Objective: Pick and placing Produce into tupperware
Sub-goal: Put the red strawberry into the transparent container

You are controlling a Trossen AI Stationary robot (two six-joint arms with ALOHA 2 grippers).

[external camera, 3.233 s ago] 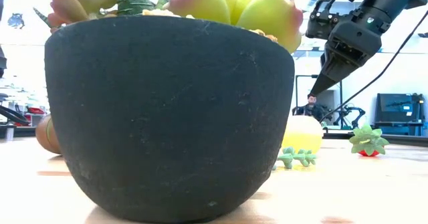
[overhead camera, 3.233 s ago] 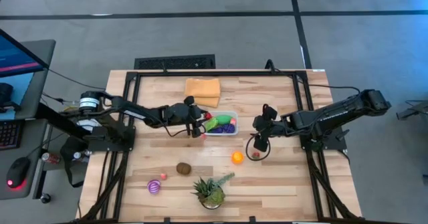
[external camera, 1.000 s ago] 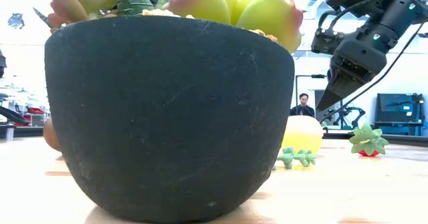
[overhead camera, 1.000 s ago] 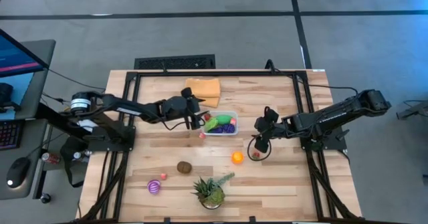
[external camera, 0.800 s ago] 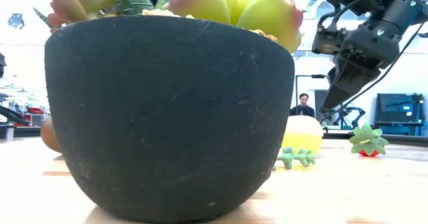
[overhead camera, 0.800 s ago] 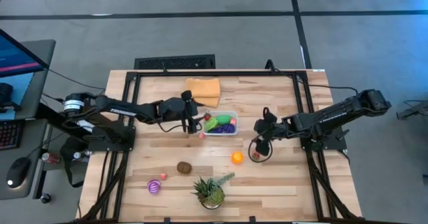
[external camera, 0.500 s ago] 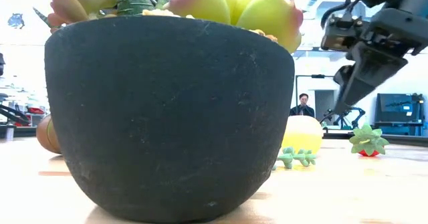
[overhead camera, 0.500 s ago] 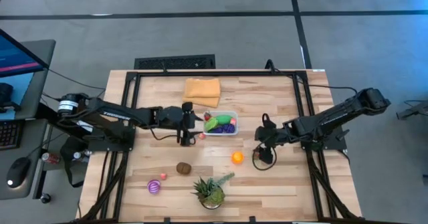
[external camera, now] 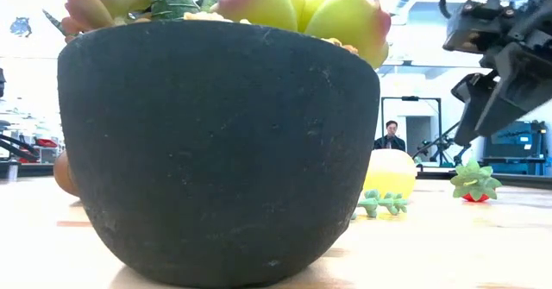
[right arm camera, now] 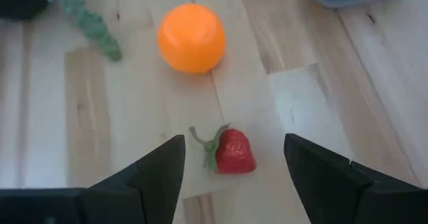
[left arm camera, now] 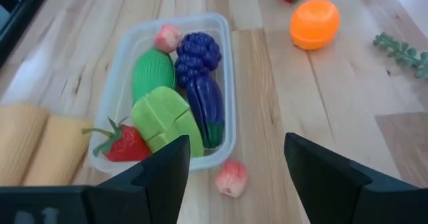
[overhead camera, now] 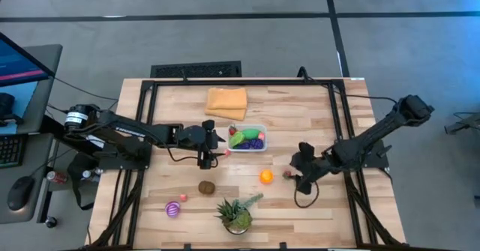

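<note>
The clear tupperware tub (overhead camera: 248, 139) (left arm camera: 127, 83) stands mid-table and holds a green piece, a purple eggplant, grapes, a strawberry and a small pink fruit. My left gripper (overhead camera: 214, 147) (left arm camera: 235, 140) hovers open at the tub's left near corner, over a small pink fruit (left arm camera: 231, 178) that lies on the table. My right gripper (overhead camera: 295, 177) (right arm camera: 234, 138) is open just right of a red strawberry (right arm camera: 231, 150) (overhead camera: 286, 174). An orange (overhead camera: 265, 177) (right arm camera: 192, 37) lies just left of the strawberry. A brown fruit (overhead camera: 205, 187), a striped pink-purple one (overhead camera: 172, 209) and a tiny pink one (overhead camera: 183, 197) rest nearer the near edge.
A potted spiky plant (overhead camera: 238, 215) stands at the near edge and fills the low view as a black pot (external camera: 216, 151). A folded orange cloth (overhead camera: 227, 103) lies beyond the tub. Black frame rails (overhead camera: 146, 116) run along both table sides. A person (external camera: 392, 134) sits far behind.
My left gripper has drawn back from the tub's far left corner toward the table's near-left and now hovers over the loose pink fruit. My right gripper has moved toward the near edge and a little right, ending beside the strawberry. No produce has moved.
</note>
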